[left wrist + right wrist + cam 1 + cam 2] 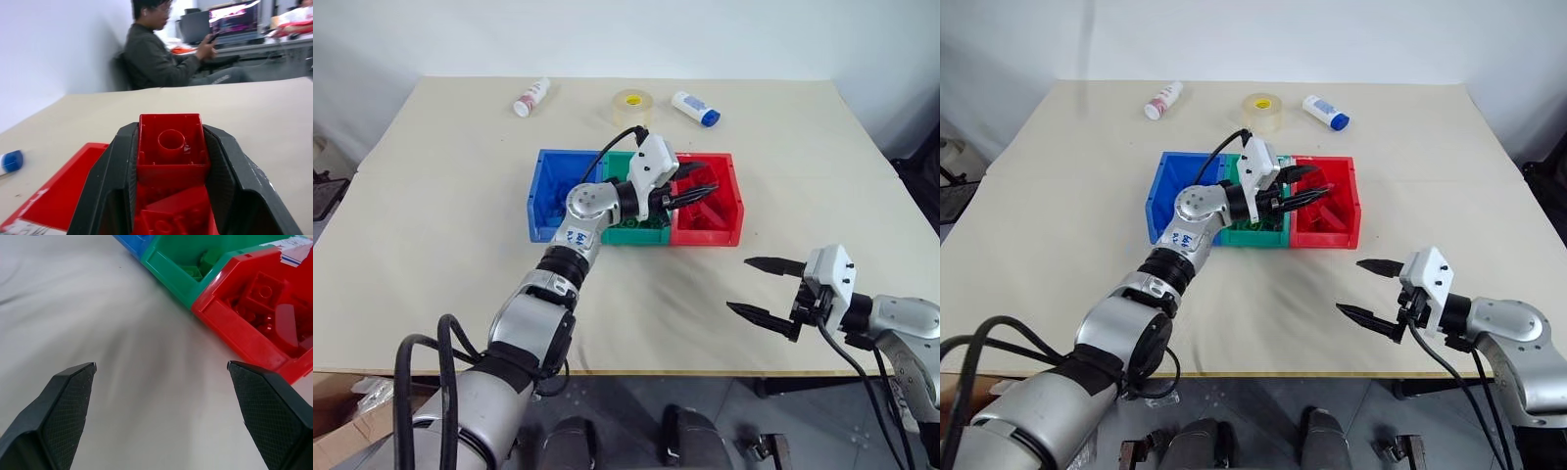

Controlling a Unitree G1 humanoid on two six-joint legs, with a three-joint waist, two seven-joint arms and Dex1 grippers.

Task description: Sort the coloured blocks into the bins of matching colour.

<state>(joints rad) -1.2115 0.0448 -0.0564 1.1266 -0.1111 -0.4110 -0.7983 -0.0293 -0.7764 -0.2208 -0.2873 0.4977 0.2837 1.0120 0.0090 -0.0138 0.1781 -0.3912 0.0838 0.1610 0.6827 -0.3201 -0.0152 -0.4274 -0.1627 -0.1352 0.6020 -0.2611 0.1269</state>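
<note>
Red block in left hand, over red bin

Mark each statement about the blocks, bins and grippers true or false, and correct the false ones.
1. The left gripper is shut on a red block. True.
2. The right gripper is shut on a block. False: it is open and holds nothing.
3. The green bin stands between the blue bin and the red bin. True.
4. The tape roll lies in the blue bin. False: it lies on the table behind the bins.
</note>
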